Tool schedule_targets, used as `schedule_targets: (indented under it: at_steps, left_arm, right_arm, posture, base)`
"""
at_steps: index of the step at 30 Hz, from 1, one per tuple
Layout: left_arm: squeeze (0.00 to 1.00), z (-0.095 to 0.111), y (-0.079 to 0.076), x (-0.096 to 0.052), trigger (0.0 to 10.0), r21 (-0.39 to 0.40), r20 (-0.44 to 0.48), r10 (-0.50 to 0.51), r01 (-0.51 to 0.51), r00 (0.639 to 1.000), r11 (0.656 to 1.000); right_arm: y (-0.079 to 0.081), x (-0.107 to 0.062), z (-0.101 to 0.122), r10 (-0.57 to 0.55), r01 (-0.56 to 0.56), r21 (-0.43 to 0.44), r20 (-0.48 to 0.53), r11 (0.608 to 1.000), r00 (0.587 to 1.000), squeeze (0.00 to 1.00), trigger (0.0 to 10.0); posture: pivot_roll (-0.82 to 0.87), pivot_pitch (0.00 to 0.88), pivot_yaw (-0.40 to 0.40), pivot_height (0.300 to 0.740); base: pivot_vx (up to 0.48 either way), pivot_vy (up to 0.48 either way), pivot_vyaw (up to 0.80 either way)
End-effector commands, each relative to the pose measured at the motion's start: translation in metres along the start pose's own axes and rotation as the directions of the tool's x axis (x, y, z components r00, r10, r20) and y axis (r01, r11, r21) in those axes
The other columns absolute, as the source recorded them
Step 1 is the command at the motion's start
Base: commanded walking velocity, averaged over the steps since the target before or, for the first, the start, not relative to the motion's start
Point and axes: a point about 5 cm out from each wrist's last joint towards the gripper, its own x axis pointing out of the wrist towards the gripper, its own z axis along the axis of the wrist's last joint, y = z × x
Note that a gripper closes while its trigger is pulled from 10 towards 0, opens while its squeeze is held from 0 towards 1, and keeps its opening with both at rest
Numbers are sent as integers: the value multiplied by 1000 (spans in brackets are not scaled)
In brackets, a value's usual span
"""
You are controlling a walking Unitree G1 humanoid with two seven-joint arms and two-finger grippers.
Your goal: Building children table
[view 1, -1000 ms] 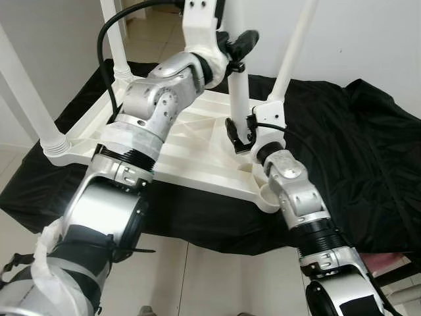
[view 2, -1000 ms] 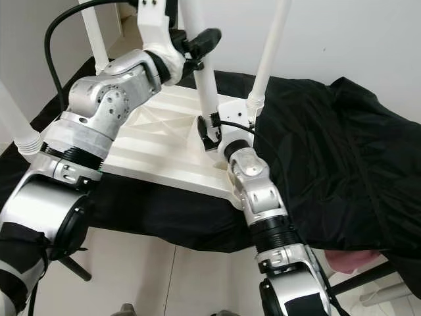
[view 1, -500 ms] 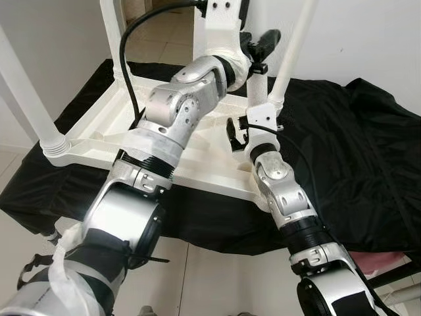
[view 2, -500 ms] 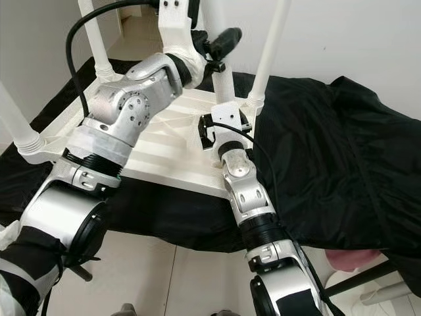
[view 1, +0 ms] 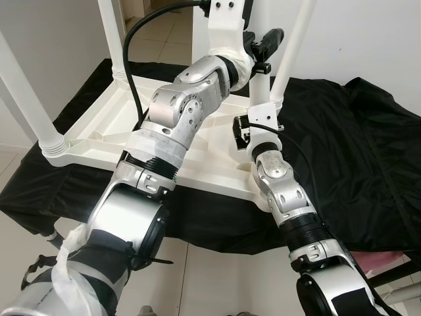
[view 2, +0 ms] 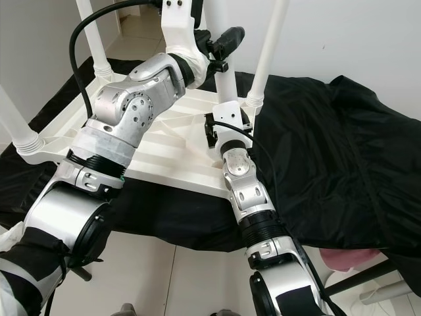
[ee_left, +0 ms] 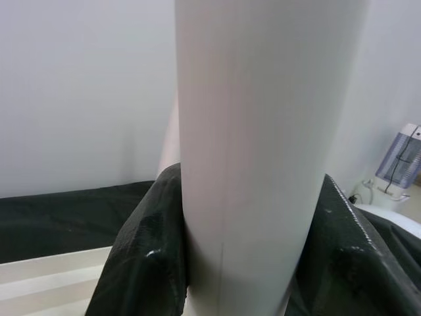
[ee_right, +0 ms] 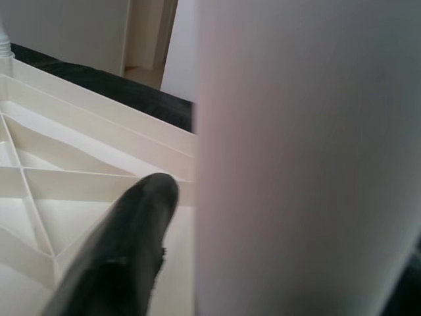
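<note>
Both end effectors work on one white table leg (view 1: 261, 89). Left end effector (view 1: 263, 49), reached high across the body, clamps its two black fingers (ee_left: 148, 263) around the upper part of this leg, one finger on each side as its wrist view shows. Below it, the right end effector (view 1: 245, 131) sits at the foot of the same leg, where the leg meets the table; one black finger (ee_right: 122, 260) lies just beside the leg, but whether the pair is closed on it I cannot tell.

Under the right end effector lies the white children's table (view 1: 105, 128), turned upside down so its ribbed underside faces up. Away from both end effectors, three other white legs stand up from the corner sockets: one (view 1: 26, 99) at the near corner on the robot's left, one (view 1: 112, 36) at the far left corner, and one (view 1: 293, 49) just beyond the gripped leg, near the left end effector. An empty round socket (view 1: 270, 194) shows at the table's near edge beside the right forearm.

All of this rests on a black cloth (view 1: 355, 151) that spreads in folds well out to the right of the right end effector. Beyond it rises a plain white wall (view 2: 355, 39); pale floor tiles (view 1: 204, 276) show below the cloth's near edge, and a pink object (view 2: 348, 258) peeks from under the cloth near the right elbow.
</note>
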Motion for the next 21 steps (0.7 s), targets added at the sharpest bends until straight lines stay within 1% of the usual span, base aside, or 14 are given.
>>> schedule_targets:
  at_steps: [1,6,9,11,12,13,15,16,17,18,19,20,21]
  left_arm:
    - [0,7,-7,2,10000,14,34,-46,46,998,999]
    - [0,5,-10,2,10000,19,25,-55,54,998,998]
    - [0,1,-15,0,10000,29,14,-66,65,998,997]
    - [0,1,-16,0,10000,31,12,-66,66,998,997]
    - [0,0,-16,0,10000,30,11,-68,67,998,997]
    - [0,0,-16,-1,10000,28,11,-70,70,997,997]
    - [0,-1,-16,-2,10000,27,11,-71,71,997,997]
    - [0,-2,-16,-2,10000,23,13,-73,72,997,997]
    - [165,-2,-16,-4,10000,17,22,-77,77,997,997]
    - [1000,-1,-16,-5,10000,5,30,-85,85,996,996]
    - [1000,-1,-16,-5,10000,5,30,-85,85,996,996]
    - [1000,0,-18,-8,10000,-7,45,-109,109,993,994]
    - [1000,0,-18,-8,10000,-7,45,-109,109,993,994]
  right_arm:
    - [1,2,3,9,-8,-26,18,1000,1000,0,0]
    - [1,3,4,17,-16,-42,23,999,1000,0,0]
    - [2,2,5,39,-35,-92,38,995,999,0,0]
    - [2,2,5,43,-39,-96,39,995,998,0,0]
    - [2,2,5,42,-39,-83,35,996,999,0,0]
    - [2,1,4,40,-38,-76,27,996,999,0,6353]
    - [2,1,3,38,-37,-72,21,997,999,0,6353]
    - [3,0,1,39,-38,-42,10,998,999,0,10000]
    - [2,-1,1,36,-36,-27,6,999,999,0,10000]
    - [1,-1,1,34,-34,-12,4,999,999,0,10000]
    - [1,-1,1,34,-34,-12,4,999,999,0,10000]
    - [-3,-2,1,14,-14,16,-2,1000,1000,0,10000]
    - [-3,-2,1,14,-14,16,-2,1000,1000,0,10000]
  posture:
    - [-8,0,-38,740]
    - [-6,0,-36,740]
    - [0,0,-40,740]
    - [1,0,-44,740]
    - [1,0,-44,740]
    - [1,0,-50,740]
    - [1,0,-52,740]
    - [0,0,-56,740]
    - [0,0,-59,740]
    - [1,0,-60,740]
    - [1,0,-60,740]
    - [1,0,-57,740]
    - [1,0,-57,740]
  base:
    - [0,0,0]
    - [0,0,0]
    - [0,0,0]
    - [0,0,0]
    - [0,0,0]
    - [0,0,0]
    - [0,0,0]
    - [0,0,0]
    - [0,0,0]
    - [0,0,0]
    - [0,0,0]
    - [0,0,0]
    - [0,0,0]
